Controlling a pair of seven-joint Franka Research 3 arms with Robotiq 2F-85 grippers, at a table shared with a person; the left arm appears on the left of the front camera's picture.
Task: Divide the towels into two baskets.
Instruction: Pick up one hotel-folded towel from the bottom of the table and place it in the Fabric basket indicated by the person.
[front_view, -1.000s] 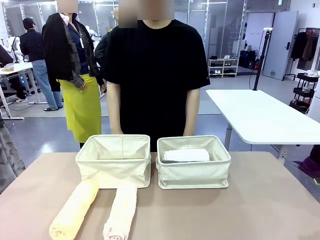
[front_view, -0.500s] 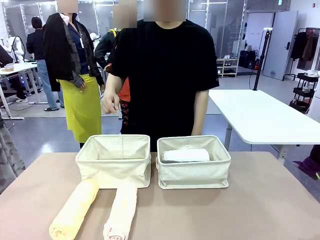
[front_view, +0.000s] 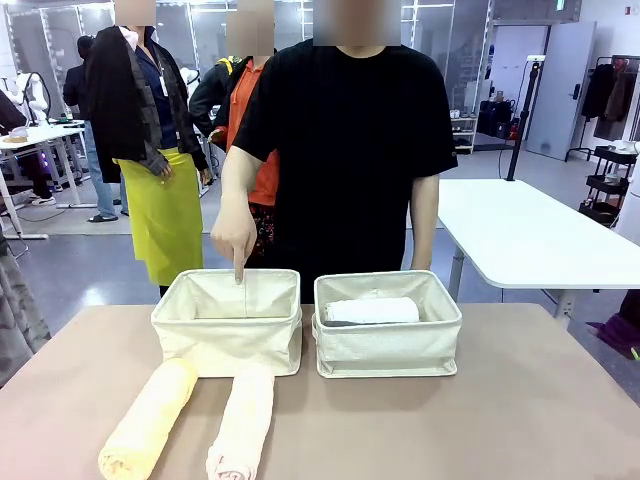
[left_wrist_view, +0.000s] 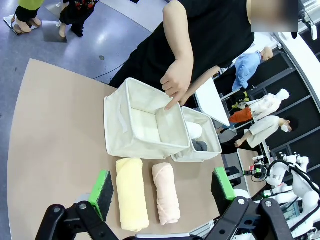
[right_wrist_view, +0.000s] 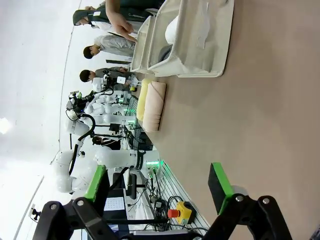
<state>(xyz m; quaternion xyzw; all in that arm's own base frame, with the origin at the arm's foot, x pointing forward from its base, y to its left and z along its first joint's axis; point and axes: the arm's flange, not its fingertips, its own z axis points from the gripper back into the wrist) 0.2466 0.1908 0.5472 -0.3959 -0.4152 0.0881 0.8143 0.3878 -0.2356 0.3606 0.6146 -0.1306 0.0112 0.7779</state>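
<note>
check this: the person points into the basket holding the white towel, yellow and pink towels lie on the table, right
No. The front view shows the hand pointing into the empty left basket instead. The yellow towel and pink towel do lie on the table.

We see two cream fabric baskets side by side, the right basket holding a rolled white towel, with a rolled yellow towel and a rolled pink towel lying just before the left basket.
</note>
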